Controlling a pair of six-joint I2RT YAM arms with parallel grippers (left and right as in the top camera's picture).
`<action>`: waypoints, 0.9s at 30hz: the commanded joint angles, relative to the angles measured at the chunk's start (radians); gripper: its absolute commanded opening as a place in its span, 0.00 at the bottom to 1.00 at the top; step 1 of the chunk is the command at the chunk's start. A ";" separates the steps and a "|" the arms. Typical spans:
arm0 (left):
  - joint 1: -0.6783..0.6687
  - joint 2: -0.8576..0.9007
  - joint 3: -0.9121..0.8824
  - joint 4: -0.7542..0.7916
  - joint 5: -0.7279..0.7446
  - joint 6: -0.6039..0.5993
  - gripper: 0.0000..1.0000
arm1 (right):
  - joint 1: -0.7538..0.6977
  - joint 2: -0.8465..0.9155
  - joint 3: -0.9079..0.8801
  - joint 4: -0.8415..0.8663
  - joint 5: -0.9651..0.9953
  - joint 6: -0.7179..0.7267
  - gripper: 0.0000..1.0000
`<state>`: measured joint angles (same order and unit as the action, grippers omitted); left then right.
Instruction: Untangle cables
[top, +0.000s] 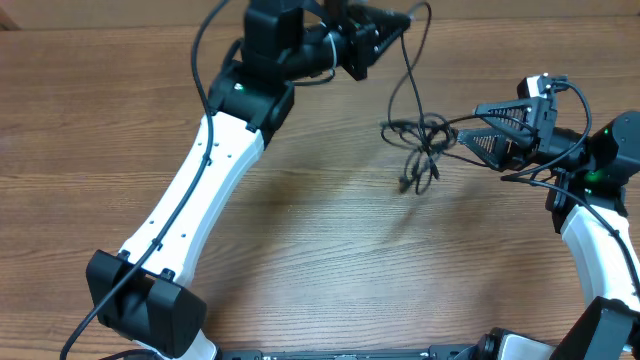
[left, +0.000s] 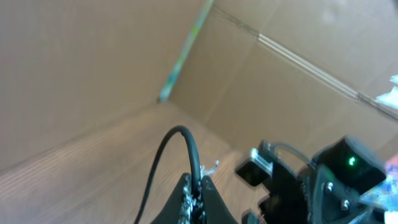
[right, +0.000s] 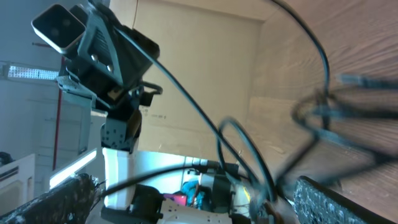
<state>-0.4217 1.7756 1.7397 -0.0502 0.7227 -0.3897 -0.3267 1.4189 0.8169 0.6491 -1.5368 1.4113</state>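
Observation:
The cables (top: 424, 140) are thin black cords knotted in a loose tangle, hanging high above the wooden table at centre right. One strand rises from the tangle to my left gripper (top: 403, 20) at the top centre. In the left wrist view that gripper (left: 198, 188) is shut on a black cable (left: 187, 142) that arcs up and over to the left. My right gripper (top: 468, 123) is just right of the tangle with its fingers spread wide. In the right wrist view several blurred cable strands (right: 323, 102) pass between its open fingers (right: 205, 196).
The wooden table (top: 300, 230) fills the overhead view. The left arm's white link (top: 195, 190) runs diagonally from the bottom left to the top centre. The right arm (top: 600, 230) stands at the right edge. Cardboard walls (left: 93, 62) stand behind the table.

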 joint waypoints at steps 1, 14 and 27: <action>0.047 -0.024 0.009 0.133 0.095 -0.143 0.04 | 0.002 0.001 0.006 -0.036 -0.029 -0.055 1.00; 0.057 -0.024 0.010 0.584 0.148 -0.393 0.04 | 0.013 0.001 0.006 -0.307 0.022 -0.243 1.00; 0.123 -0.024 0.010 0.742 0.638 -0.477 0.04 | -0.053 0.001 0.006 -0.390 0.049 -0.321 1.00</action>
<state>-0.3546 1.7744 1.7378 0.7033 1.2282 -0.8478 -0.3550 1.4193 0.8177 0.2527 -1.4425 1.1168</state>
